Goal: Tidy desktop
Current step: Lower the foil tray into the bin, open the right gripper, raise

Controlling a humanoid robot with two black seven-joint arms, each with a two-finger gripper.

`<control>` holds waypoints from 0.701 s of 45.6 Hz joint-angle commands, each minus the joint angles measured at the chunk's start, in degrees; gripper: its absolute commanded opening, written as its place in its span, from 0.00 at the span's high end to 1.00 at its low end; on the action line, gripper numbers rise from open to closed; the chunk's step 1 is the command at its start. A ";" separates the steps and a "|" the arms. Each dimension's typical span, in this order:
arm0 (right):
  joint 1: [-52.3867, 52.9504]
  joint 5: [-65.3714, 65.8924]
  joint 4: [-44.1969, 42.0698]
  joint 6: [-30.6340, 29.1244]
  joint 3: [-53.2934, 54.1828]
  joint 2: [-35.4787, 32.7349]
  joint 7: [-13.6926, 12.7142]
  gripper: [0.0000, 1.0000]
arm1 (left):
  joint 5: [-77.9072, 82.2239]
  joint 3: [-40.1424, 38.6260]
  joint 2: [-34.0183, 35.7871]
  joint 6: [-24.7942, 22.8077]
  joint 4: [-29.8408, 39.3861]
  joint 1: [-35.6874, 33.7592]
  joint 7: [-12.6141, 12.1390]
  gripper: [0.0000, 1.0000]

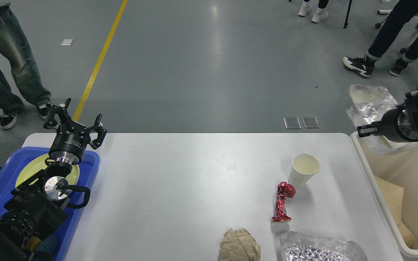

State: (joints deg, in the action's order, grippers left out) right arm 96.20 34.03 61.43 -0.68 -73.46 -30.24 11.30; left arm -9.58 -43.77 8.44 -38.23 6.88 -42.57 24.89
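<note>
The white desktop (180, 188) carries a white paper cup (304, 169), a crumpled red foil wrapper (281, 201), a brown paper ball (239, 245) and a silver foil bag (319, 247) at the front edge. My right gripper (364, 129) is shut on a crinkled clear plastic bag (369, 105), held above the far left corner of the beige bin (408, 181). Over the far corner of the blue tray (2, 188) stands my left gripper (74, 117), open and holding nothing.
A yellow-green plate (31, 170) lies in the blue tray under my left arm. The beige bin holds brown paper (390, 195). People's legs stand on the floor at far left (2, 65) and far right (386, 40).
</note>
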 commanded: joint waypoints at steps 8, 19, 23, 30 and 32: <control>-37.46 -12.92 -38.03 3.58 9.99 -1.85 1.35 1.00 | 0.00 0.00 0.00 0.00 -0.02 0.03 -0.01 0.04; -54.36 -25.33 -55.72 3.58 9.82 5.10 1.88 0.00 | 0.00 0.00 0.00 0.09 -0.02 0.03 -0.01 0.04; -54.80 -25.33 -55.98 3.58 9.47 5.72 1.70 0.00 | 0.00 0.00 0.00 0.00 -0.02 0.03 -0.01 0.04; -54.80 -25.95 -55.98 3.58 9.47 5.98 1.70 0.00 | 0.00 0.00 0.00 0.00 -0.02 0.03 -0.01 0.04; -54.80 -26.03 -55.98 3.58 9.47 6.16 1.70 0.00 | 0.00 0.00 0.00 0.09 -0.02 0.03 -0.01 0.04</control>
State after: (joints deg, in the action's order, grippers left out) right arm 41.44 8.27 5.49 2.91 -64.04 -24.47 13.02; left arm -9.58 -43.77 8.43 -38.16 6.86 -42.57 24.88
